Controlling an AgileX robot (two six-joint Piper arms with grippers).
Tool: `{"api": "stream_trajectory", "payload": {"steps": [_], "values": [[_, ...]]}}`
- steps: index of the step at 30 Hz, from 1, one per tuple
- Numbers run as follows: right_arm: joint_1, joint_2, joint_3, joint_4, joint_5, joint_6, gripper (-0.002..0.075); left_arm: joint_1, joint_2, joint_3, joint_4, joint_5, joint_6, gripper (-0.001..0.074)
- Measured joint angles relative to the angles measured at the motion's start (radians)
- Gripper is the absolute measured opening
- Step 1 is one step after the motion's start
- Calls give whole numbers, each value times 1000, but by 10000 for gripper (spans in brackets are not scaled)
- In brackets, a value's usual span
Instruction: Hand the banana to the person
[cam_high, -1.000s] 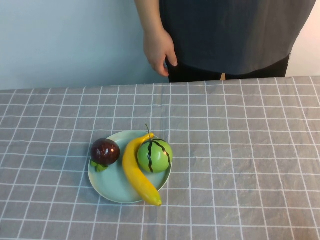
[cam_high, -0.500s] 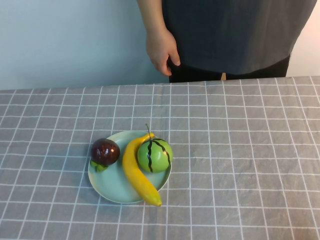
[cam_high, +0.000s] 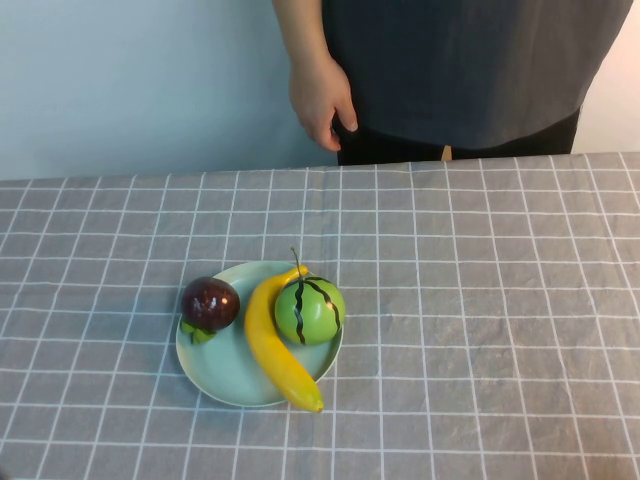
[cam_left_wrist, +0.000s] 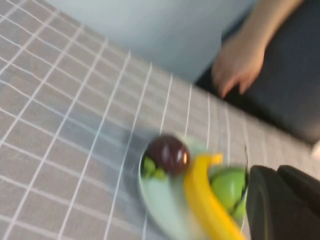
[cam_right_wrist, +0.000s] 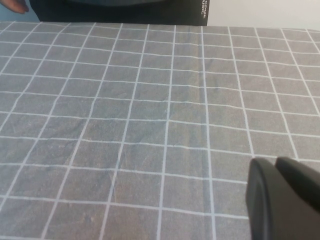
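Observation:
The banana (cam_high: 268, 340) lies across a pale green plate (cam_high: 215, 375) on the checked tablecloth, its tip overhanging the near rim. It also shows in the left wrist view (cam_left_wrist: 205, 200). The person (cam_high: 460, 70) stands behind the far table edge, a bare hand (cam_high: 320, 95) hanging at the side. My left gripper (cam_left_wrist: 275, 172) is shut and empty, above the table. My right gripper (cam_right_wrist: 272, 162) is shut and empty over bare cloth. Neither gripper shows in the high view.
On the plate a round green striped melon (cam_high: 310, 311) touches the banana's right side, and a dark purple fruit (cam_high: 210, 302) sits to its left. The grey checked cloth (cam_high: 480, 300) covers the whole table. A pale wall (cam_high: 130, 80) stands behind.
The person's hand has shifted slightly to the right. The plate and the fruit have not moved.

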Motion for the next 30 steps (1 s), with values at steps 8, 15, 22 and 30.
{"api": "stream_trajectory", "payload": {"steps": [8, 15, 22, 30], "values": [[0, 0, 0, 0, 0, 0, -7, 0, 388, -392, -4, 463, 247, -4], [0, 0, 0, 6, 0, -2, -7, 0, 698, -572, -9, 651, 303, -4], [0, 0, 0, 0, 0, -2, -7, -91, 884, -606, -44, 628, 290, -4], [0, 0, 0, 0, 0, -2, -7, -427, 1095, -634, -9, 482, 127, -4]]}}
